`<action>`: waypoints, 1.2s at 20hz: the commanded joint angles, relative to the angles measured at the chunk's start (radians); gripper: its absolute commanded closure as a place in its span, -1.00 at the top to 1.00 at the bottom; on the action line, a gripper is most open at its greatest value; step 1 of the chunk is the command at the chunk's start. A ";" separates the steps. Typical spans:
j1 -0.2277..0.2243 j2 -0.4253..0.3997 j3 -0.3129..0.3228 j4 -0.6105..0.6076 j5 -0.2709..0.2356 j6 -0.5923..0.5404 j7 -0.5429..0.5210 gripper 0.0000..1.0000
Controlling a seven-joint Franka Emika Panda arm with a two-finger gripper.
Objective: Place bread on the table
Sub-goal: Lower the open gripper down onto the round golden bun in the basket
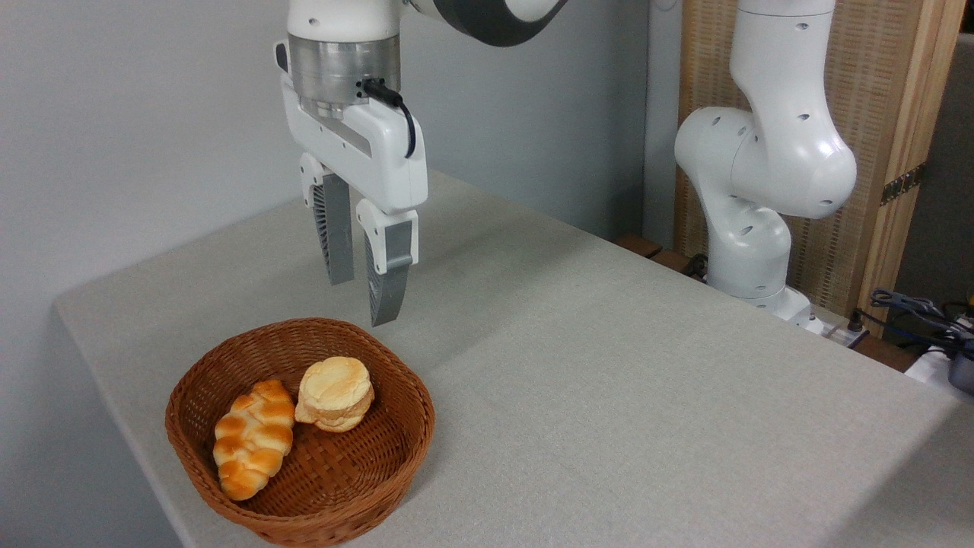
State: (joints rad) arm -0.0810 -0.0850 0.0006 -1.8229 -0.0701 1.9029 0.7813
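Items counted: one table [609,396]. One wicker basket [300,525] at its near left. Two baked goods inside: one bread [335,393], round and pale, and one braided loaf [253,447] to its left. One gripper [364,297] above.

Braided loaf [253,439] in wicker basket [396,380]

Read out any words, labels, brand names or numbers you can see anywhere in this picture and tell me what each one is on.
No readable text anywhere in this view.
Robot arm and claw: plain white and grey, no logo or label showing.
Wicker basket, bun, braided loaf: no tags or print.
Table: bare speckled grey, nothing written.
Cables and gear at far right: too small and blurred to tell.
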 commanded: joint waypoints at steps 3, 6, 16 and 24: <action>0.000 -0.001 0.013 0.016 -0.002 -0.045 0.012 1.00; 0.000 0.005 0.012 0.011 -0.004 -0.045 0.013 1.00; -0.003 0.033 0.010 -0.048 0.006 0.039 0.085 1.00; -0.022 0.105 -0.004 -0.111 0.009 0.180 0.087 1.00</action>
State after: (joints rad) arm -0.0858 0.0059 -0.0042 -1.9247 -0.0694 2.0481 0.8584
